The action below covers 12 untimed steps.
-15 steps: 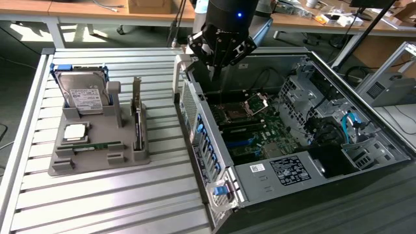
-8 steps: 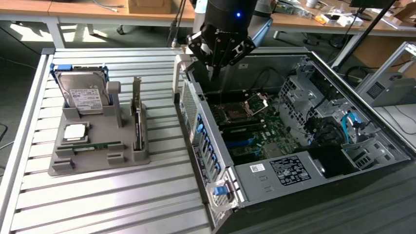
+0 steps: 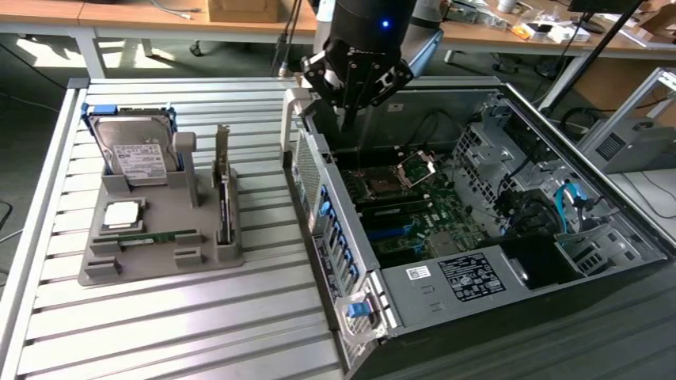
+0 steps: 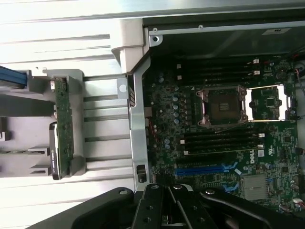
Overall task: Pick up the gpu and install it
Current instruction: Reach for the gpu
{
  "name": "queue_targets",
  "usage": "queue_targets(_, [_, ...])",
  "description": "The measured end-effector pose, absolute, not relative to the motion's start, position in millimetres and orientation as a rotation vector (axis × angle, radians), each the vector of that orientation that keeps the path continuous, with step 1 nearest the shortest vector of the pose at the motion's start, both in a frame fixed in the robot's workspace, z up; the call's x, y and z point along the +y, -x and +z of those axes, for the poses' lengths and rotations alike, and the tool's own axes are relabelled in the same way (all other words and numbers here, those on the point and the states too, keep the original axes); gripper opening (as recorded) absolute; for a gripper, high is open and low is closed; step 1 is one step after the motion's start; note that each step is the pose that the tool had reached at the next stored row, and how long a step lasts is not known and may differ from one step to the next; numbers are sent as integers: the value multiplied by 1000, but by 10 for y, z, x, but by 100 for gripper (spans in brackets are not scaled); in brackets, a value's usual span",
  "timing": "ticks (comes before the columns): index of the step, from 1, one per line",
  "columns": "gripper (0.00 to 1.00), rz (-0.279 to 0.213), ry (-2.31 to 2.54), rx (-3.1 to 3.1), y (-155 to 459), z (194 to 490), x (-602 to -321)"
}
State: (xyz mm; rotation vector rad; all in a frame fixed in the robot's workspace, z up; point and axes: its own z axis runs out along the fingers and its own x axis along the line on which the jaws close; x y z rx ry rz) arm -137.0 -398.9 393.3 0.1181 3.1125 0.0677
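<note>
Hovering over the open computer case [image 3: 317, 170] with claw [image 3: 347, 111] clamped shut, empty. Over on the desk [image 3: 158, 332], graphics card [image 3: 223, 198] upright in grey rack [image 3: 158, 261]. "DELL" on motherboard [image 4: 214, 143].

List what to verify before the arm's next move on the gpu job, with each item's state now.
1. gpu standing on edge in the holder: ok.
2. Gripper empty: ok, it holds nothing.
3. Gripper open for a grasp: not ok, it is shut.
4. Gripper above the gpu: not ok, it hangs over the board inside the case, apart from the card.
5. Blue slot on the board free: ok, nothing is seated in it.
6. Case side open: ok, the board is exposed from above.
</note>
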Motion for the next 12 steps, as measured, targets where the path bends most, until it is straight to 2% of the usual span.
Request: queue_targets(12, [11, 68, -118, 3112, 1395, 3933, -3989])
